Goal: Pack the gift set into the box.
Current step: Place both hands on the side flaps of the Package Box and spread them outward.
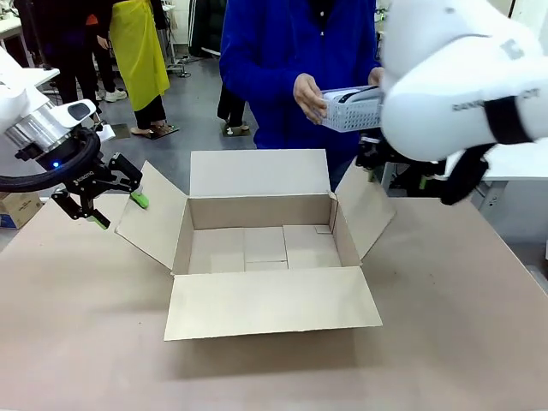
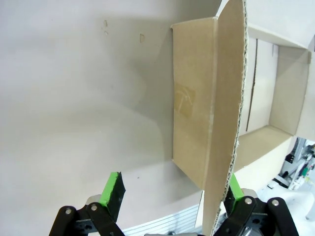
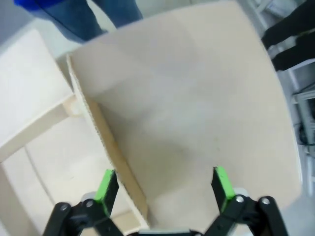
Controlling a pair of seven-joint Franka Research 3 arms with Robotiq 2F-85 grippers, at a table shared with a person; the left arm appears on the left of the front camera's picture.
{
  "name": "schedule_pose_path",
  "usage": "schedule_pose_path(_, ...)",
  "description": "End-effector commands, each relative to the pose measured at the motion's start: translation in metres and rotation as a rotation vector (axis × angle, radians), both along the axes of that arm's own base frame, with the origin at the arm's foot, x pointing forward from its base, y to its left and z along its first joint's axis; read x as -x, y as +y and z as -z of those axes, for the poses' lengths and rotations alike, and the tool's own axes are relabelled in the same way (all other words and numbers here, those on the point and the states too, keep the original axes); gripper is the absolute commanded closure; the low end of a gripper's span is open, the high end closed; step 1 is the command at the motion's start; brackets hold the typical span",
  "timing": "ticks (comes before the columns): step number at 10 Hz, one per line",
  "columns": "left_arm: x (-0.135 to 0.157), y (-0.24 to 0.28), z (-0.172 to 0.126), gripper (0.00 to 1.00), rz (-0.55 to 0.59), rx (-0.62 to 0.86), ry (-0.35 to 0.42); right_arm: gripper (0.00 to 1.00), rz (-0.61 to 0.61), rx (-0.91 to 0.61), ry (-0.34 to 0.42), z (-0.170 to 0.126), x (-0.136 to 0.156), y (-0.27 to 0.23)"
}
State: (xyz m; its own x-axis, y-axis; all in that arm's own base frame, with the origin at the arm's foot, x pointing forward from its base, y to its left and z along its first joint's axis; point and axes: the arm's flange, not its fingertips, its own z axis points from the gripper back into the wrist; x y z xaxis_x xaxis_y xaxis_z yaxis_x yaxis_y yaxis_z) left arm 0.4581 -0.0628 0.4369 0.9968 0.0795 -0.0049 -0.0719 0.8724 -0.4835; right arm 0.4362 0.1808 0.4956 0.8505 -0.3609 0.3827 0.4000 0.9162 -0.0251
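Box mid-table, all four flaps splayed outward. I see bare table along near side. Left gripper open, left flap's edge standing between its pads, close to one. Right gripper also spread wide, straddling right flap's edge. Gift set held in person's hands beyond far flap, well apart from left gripper. Box floor shows bare cardboard.
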Motion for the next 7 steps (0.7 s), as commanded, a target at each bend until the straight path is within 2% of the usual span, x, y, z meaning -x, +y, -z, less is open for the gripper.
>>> schedule_pose_path(1,0.002,0.000,-0.001,0.00,-0.008,-0.015,0.004,0.00,-0.038,-0.148,-0.037,0.017,0.019,-0.041)
schedule_pose_path(4,0.002,0.000,-0.001,0.00,-0.008,-0.015,0.004,0.00,-0.210,-0.444,-0.063,0.071,0.022,-0.076)
schedule_pose_path(5,0.002,0.000,-0.001,0.00,-0.008,-0.015,0.004,0.00,-0.227,-0.482,-0.082,0.083,0.024,-0.080)
schedule_pose_path(6,0.002,0.000,-0.001,0.00,-0.008,-0.015,0.004,0.00,-0.225,-0.489,-0.105,0.087,0.026,-0.083)
schedule_pose_path(7,0.002,0.000,-0.001,0.00,-0.008,-0.015,0.004,0.00,-0.121,-0.370,-0.110,0.072,0.024,-0.076)
